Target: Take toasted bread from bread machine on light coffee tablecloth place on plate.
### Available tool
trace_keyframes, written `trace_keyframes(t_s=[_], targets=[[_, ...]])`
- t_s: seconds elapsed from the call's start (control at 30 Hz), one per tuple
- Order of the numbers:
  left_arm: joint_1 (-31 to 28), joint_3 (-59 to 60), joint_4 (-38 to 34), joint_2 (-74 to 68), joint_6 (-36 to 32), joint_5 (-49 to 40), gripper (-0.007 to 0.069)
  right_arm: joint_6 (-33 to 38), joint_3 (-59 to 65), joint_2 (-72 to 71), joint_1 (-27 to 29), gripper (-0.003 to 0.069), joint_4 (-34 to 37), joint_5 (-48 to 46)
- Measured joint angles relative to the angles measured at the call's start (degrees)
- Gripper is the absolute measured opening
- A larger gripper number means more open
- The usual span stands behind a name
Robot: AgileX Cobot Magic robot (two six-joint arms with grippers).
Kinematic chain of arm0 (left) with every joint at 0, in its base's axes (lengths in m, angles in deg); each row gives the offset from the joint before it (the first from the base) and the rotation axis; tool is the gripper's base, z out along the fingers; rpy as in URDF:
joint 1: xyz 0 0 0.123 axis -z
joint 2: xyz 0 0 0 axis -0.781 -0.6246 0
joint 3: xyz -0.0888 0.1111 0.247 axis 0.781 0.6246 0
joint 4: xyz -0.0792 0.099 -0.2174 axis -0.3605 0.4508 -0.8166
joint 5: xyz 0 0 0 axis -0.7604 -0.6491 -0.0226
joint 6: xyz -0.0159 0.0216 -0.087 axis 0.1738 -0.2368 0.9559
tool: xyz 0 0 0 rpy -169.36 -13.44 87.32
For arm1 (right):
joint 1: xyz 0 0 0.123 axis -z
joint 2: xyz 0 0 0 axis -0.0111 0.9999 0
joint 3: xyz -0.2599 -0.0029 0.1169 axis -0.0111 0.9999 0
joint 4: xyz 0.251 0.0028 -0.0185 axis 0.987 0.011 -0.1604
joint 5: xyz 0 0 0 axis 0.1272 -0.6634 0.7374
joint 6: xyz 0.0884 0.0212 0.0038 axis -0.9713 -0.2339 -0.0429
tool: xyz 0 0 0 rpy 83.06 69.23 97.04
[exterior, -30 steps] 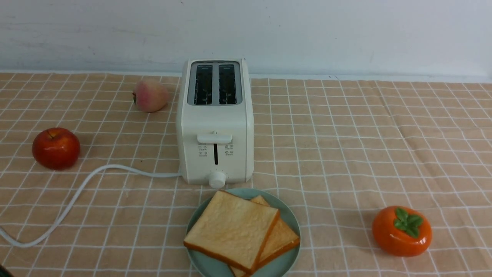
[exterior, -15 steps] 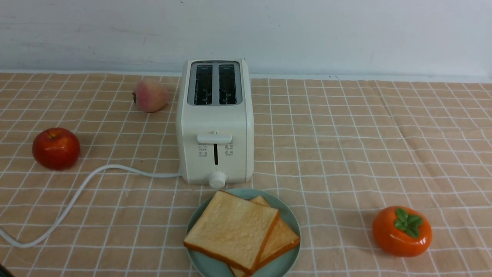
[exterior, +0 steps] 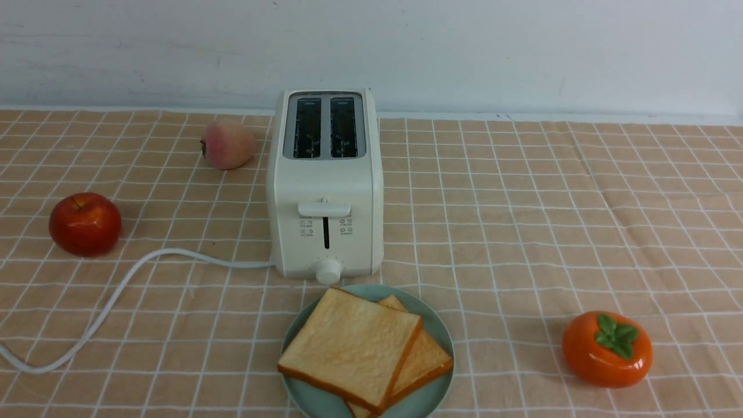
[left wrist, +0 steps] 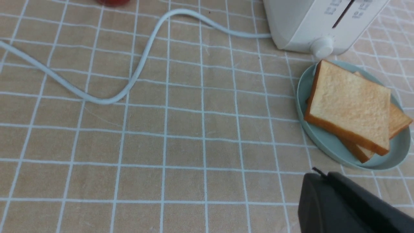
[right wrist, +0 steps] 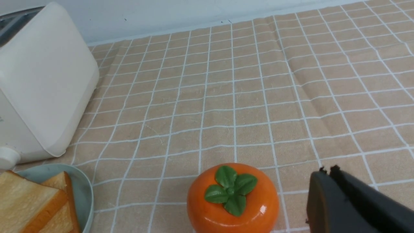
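Two slices of toasted bread (exterior: 354, 347) (left wrist: 351, 105) lie stacked, slightly fanned, on the teal plate (exterior: 432, 397) (left wrist: 326, 144) just in front of the cream bread machine (exterior: 325, 191). Both toaster slots look dark and empty. All of it rests on the light coffee tablecloth (exterior: 493, 232). Neither gripper shows in the front view. In the left wrist view my left gripper (left wrist: 320, 173) is shut with nothing in it, hovering over the cloth near the plate's edge. My right gripper (right wrist: 326, 170) is shut and empty beside an orange persimmon (right wrist: 233, 200).
A red apple (exterior: 85, 223) sits at the left and a peach (exterior: 227, 144) beside the toaster's back left. The persimmon (exterior: 606, 348) is at the front right. The white cord (exterior: 116, 296) (left wrist: 136, 68) curls across the front left. A pale wall stands behind.
A dark sliver at the bottom left corner of the front view has slipped out of frame. The bread, plate and toaster have not moved.
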Motion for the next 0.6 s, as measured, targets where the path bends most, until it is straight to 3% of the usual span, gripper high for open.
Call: trace_keyframes(t_s=[0.17, 0.2, 0.37, 0.6], targets=[[-2.6, 5.5, -0.2, 8.5, -0.5, 6.6, -0.0014, 0.0, 0.0, 0.0, 0.0, 0.0013, 0.0, 0.0], [-4.0, 9.9, -0.2, 10.8, -0.5, 13.1, -0.0013, 0.0, 0.0, 0.0, 0.0, 0.0013, 0.0, 0.0], [-6.8, 26.1, 1.2, 12.4, -1.2, 29.2, -0.0013, 0.0, 0.0, 0.0, 0.0, 0.0017, 0.0, -0.1], [-7.4, 33.4, 3.3, 12.4, -1.2, 31.4, -0.0010, 0.0, 0.0, 0.0, 0.0, 0.0026, 0.0, -0.2]])
